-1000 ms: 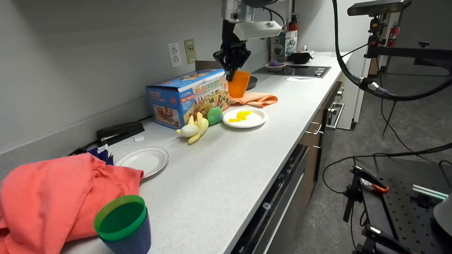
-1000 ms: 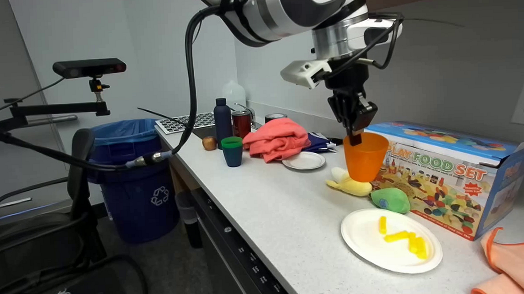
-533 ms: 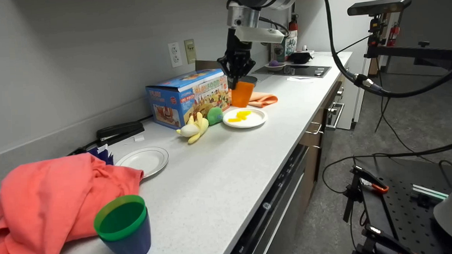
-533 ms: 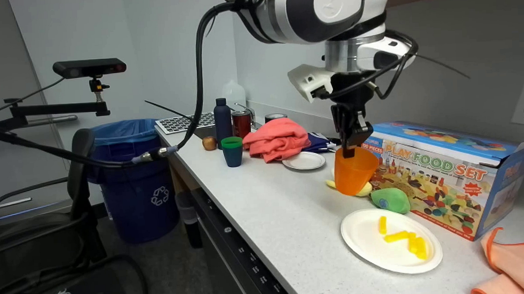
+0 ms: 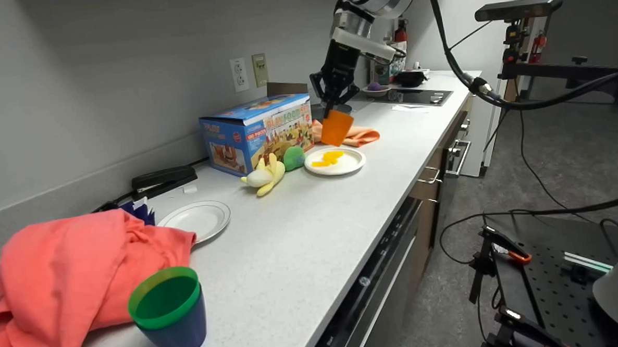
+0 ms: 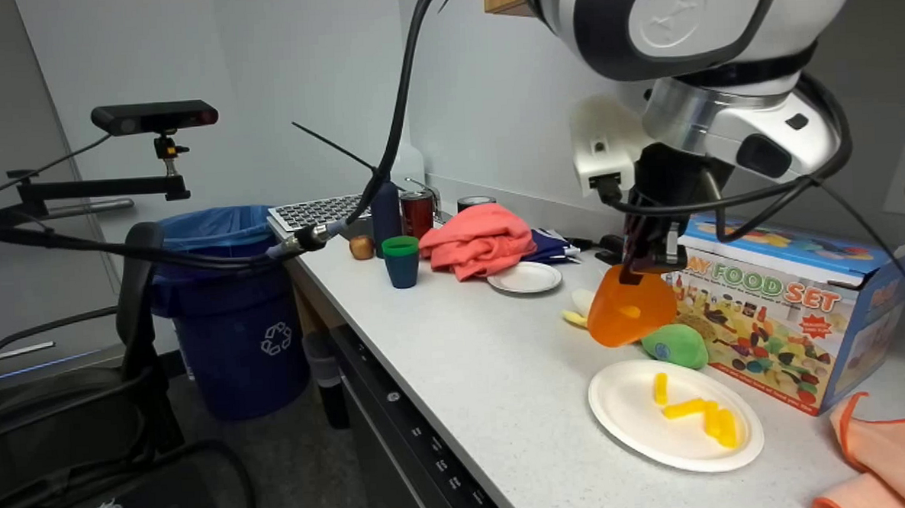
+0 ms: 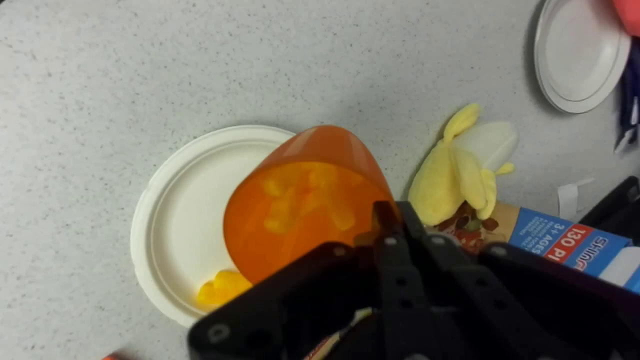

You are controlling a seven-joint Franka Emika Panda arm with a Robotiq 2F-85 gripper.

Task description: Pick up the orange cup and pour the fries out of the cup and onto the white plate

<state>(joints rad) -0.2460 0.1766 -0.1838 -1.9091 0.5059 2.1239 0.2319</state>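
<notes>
Gripper (image 6: 631, 279) is clamping orange cup (image 6: 629, 319) at its rim. Cup is hanging tilted above counter (image 5: 270, 248), near white plate (image 6: 635, 421), overlapping it in wrist view. Lifting done; several fries (image 6: 685, 409) are lying on plate, but more are showing inside cup, so pour is seemingly only part done, rest needing tipping out. Speckled counter is carrying play-food box (image 5: 263, 131), toy banana (image 5: 264, 176), coral cloth (image 5: 83, 267), green-and-blue cup (image 5: 169, 314). Out from counter's front edge, blue recycling bin (image 6: 231, 348) and dark office chair (image 6: 140, 298) are standing.

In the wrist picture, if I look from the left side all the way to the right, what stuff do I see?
White plate with yellow fries on it, then orange cup, then peeled toy banana, then plain white plate.
</notes>
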